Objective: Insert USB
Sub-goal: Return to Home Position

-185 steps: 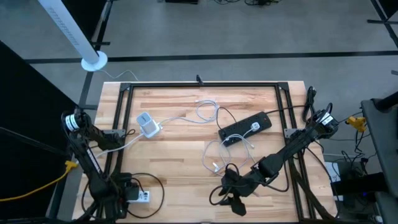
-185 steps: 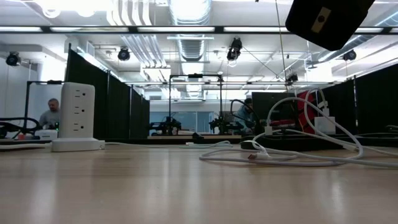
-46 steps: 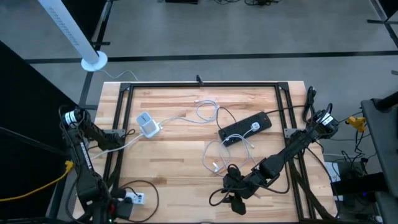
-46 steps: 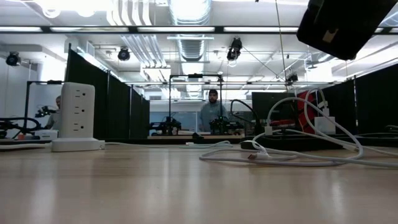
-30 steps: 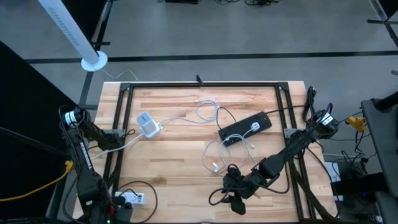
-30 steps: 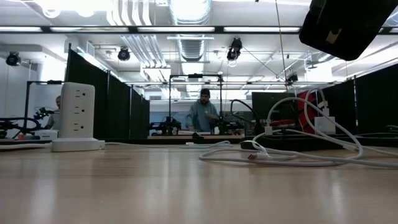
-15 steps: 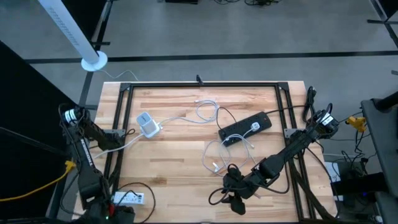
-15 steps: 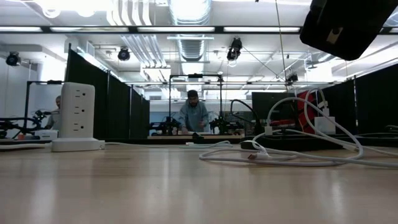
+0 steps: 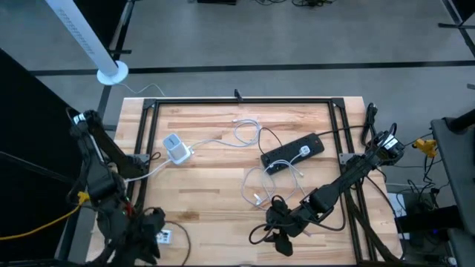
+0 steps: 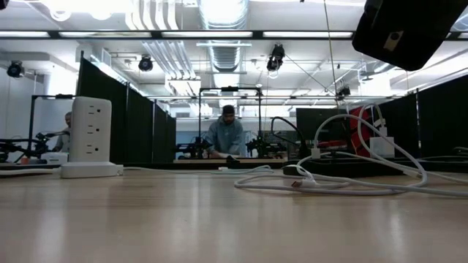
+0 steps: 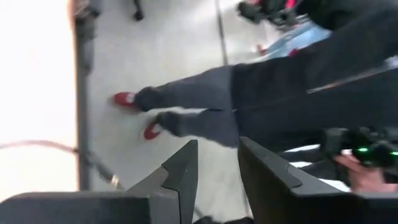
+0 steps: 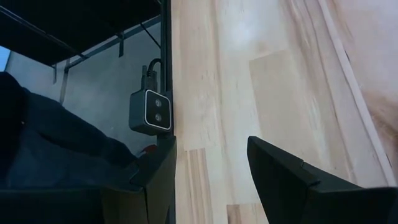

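Folding back since the last frame, left gripper [image 11: 217, 174] now faces the floor off the table's near edge, jaws slightly apart, empty. Mid-table, white outlet [image 9: 177, 148] stands cabled, and black strip [image 9: 286, 156] carries a USB plug [image 9: 304, 150]. Right gripper [image 12: 211, 168] hovers spread, empty. Retract high, clear of loose cable.

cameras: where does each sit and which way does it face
High view: overhead, straight down on the table; both arms, left gripper and right gripper.
Low view: table-top height, level across into the room; one arm's dark part.
Left wrist view: past its own fingers, at floor and a person's legs.
Right wrist view: past its own fingers, along the table.
Shared: high and low show the white outlet tower.
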You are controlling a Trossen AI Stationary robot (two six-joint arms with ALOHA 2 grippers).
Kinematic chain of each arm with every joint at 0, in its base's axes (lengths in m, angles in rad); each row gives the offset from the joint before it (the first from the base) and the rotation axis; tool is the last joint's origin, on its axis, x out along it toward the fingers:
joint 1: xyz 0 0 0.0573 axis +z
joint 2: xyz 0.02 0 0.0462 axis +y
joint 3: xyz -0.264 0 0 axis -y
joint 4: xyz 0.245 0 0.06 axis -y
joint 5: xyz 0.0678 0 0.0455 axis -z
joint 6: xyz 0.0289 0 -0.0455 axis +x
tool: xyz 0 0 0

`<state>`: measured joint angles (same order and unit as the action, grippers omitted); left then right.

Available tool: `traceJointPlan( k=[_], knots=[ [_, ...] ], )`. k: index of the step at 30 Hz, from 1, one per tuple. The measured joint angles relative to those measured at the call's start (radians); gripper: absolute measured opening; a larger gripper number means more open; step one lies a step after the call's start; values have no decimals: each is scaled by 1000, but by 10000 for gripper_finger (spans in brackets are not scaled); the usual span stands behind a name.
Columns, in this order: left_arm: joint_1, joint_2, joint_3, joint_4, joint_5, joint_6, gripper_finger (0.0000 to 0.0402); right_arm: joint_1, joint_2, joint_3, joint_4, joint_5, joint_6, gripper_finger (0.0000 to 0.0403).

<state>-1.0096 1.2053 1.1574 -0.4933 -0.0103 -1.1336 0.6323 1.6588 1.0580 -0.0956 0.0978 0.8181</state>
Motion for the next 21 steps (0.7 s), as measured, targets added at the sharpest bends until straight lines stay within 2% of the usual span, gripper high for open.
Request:
traceJointPlan(
  k=[4, 9, 16, 21],
  knots=[
    [16, -15, -11, -76, -13, 26, 102, 0, 0, 0, 0, 0, 0, 181],
    [26, -34, -12, -155, -133, 78, 98, 0, 0, 0, 0, 0, 0, 181],
    [25, -112, -13, -174, -456, 149, 87, -2, -1, 0, 6, 0, 1, 181],
    [25, -159, -13, -174, -780, 259, 72, -8, -38, 50, -7, 42, -64, 178]
  ],
)
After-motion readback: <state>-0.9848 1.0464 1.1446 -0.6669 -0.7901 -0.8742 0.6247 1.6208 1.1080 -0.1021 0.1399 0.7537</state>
